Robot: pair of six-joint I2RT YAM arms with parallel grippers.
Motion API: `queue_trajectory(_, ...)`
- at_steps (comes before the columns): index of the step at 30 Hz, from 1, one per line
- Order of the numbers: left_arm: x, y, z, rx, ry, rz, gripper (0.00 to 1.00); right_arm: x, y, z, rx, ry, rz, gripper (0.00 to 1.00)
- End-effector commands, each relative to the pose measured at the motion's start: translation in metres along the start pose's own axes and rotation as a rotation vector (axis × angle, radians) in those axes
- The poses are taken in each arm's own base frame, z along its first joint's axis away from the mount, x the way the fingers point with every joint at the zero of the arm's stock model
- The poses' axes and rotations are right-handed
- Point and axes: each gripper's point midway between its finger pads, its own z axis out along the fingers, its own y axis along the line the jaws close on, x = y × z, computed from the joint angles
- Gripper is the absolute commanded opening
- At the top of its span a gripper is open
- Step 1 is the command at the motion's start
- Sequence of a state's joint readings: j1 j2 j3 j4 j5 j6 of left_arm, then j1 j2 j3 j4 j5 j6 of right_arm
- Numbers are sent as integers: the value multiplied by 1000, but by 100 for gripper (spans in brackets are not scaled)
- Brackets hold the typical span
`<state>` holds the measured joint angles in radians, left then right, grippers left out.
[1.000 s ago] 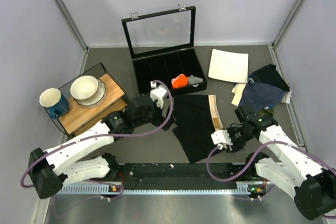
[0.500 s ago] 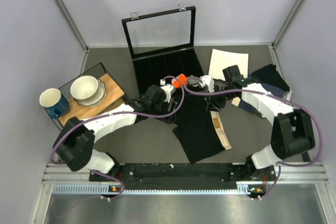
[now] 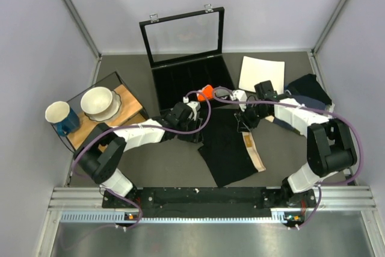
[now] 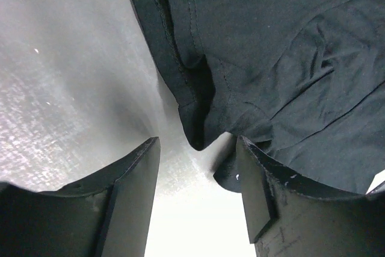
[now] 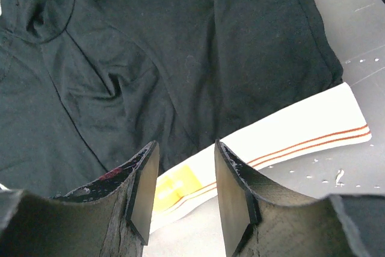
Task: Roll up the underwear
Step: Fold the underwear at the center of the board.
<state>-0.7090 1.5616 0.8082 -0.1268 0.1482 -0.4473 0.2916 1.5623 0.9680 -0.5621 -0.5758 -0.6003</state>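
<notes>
The black underwear [image 3: 228,148] lies flat on the table in the middle, its pale tan waistband [image 3: 252,151] along the right edge. My left gripper [image 3: 198,132] is open at the underwear's upper left edge; in the left wrist view the black hem [image 4: 198,112] sits between the open fingers [image 4: 129,185]. My right gripper [image 3: 243,121] is open over the upper right corner; in the right wrist view the waistband [image 5: 301,130] with thin orange stripes and a yellow label runs between its fingers [image 5: 141,191], with black fabric [image 5: 180,52] beyond.
An open black case [image 3: 192,82] stands behind, holding an orange cloth roll [image 3: 206,92]. A white plate [image 3: 261,74] and a navy garment [image 3: 301,106] lie at the right. A wooden tray [image 3: 105,118] with a bowl and a mug [image 3: 59,114] is at the left.
The right arm swung in from the near edge to the underwear's far end. The underwear stayed where it was, its waistband angled toward the near right. Over the last half second both grippers settled lower.
</notes>
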Motion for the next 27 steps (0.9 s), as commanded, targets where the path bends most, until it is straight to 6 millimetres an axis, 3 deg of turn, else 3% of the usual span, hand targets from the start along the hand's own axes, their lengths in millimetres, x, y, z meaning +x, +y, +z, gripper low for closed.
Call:
queue_trajectory(1,-5,-8,9,45,-13,-50,57,-11,-5,-10,49,-43,-50,42)
queue_trajectory(5,1,-10,16,57,15,-67,49,-9,-5,-12,54,-42,-64,42)
queue_trajectory(7,4,-12,18,73,25,-83,41,-8,0,-14,41,-48,-79,42)
queue_trajectory(10,10,-14,18,92,32,-108,27,-5,15,-18,0,-66,-146,42)
queue_trajectory(12,18,-12,17,88,45,-122,16,8,27,-17,-35,-54,-175,42)
queue_trajectory(16,21,-10,11,92,21,-139,2,21,48,-21,-92,-81,-301,43)
queue_trajectory(24,54,-7,-20,108,5,-210,0,34,86,-18,-194,-85,-458,47)
queue_trajectory(27,69,-9,-32,125,-7,-239,0,25,88,-20,-203,-107,-452,47)
